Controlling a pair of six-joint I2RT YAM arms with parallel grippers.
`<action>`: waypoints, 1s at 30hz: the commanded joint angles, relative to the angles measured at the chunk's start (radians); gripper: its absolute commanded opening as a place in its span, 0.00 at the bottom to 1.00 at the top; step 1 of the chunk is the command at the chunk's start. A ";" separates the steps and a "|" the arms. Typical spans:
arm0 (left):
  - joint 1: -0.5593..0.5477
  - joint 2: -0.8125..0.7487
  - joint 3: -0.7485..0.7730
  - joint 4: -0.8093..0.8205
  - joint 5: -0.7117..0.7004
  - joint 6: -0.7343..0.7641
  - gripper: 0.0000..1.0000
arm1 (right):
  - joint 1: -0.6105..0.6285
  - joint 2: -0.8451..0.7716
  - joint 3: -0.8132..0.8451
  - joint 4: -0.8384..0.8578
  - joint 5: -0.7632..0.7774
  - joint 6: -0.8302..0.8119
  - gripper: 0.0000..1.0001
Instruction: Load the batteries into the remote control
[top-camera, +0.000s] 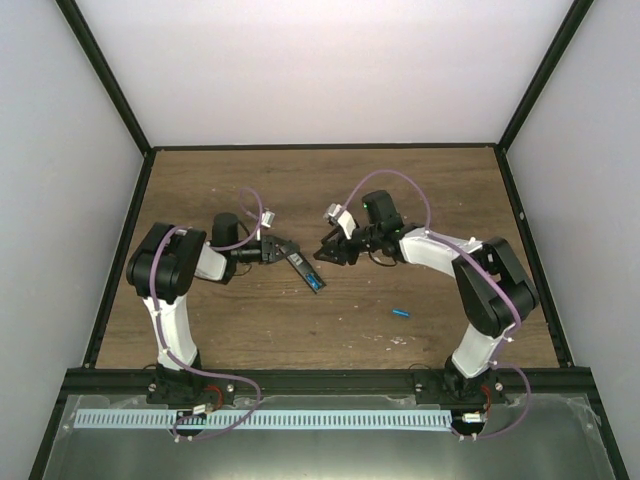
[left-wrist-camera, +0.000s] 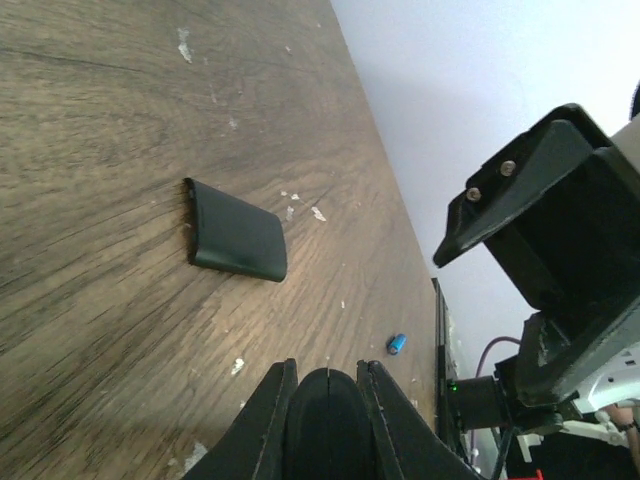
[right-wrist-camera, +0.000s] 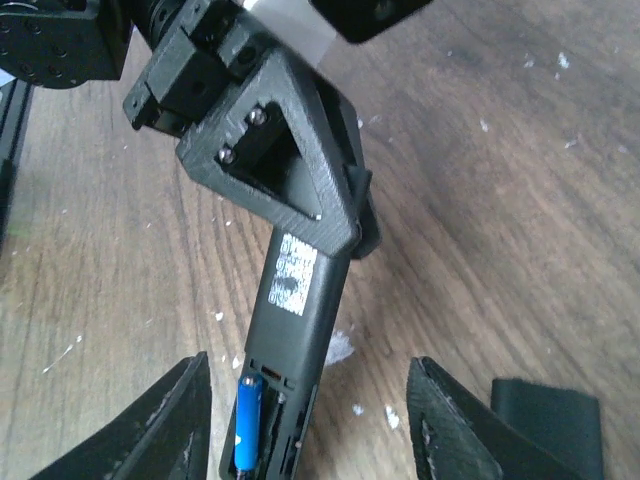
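My left gripper (top-camera: 281, 250) is shut on one end of the black remote control (top-camera: 303, 270), holding it low over the table with its back up. In the right wrist view the remote (right-wrist-camera: 300, 320) shows an open battery bay with one blue battery (right-wrist-camera: 247, 422) lying in it. The second blue battery (top-camera: 401, 312) lies loose on the table to the right, also seen in the left wrist view (left-wrist-camera: 397, 344). My right gripper (top-camera: 326, 250) is open and empty, its fingers (right-wrist-camera: 452, 425) spread on either side of the remote's open end.
A black battery cover (left-wrist-camera: 238, 243) lies flat on the wooden table, also at the right wrist view's lower right (right-wrist-camera: 550, 425). White flecks dot the wood. White walls and a black frame (top-camera: 120, 250) enclose the table.
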 joint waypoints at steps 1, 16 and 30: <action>-0.009 0.024 0.002 0.129 0.059 -0.081 0.00 | -0.018 -0.024 0.040 -0.166 -0.071 0.001 0.46; -0.012 0.103 -0.004 0.538 0.098 -0.442 0.00 | -0.044 -0.002 0.081 -0.367 -0.222 0.087 0.50; -0.033 0.011 -0.034 0.398 0.041 -0.333 0.00 | -0.065 0.112 0.231 -0.529 -0.288 0.140 0.53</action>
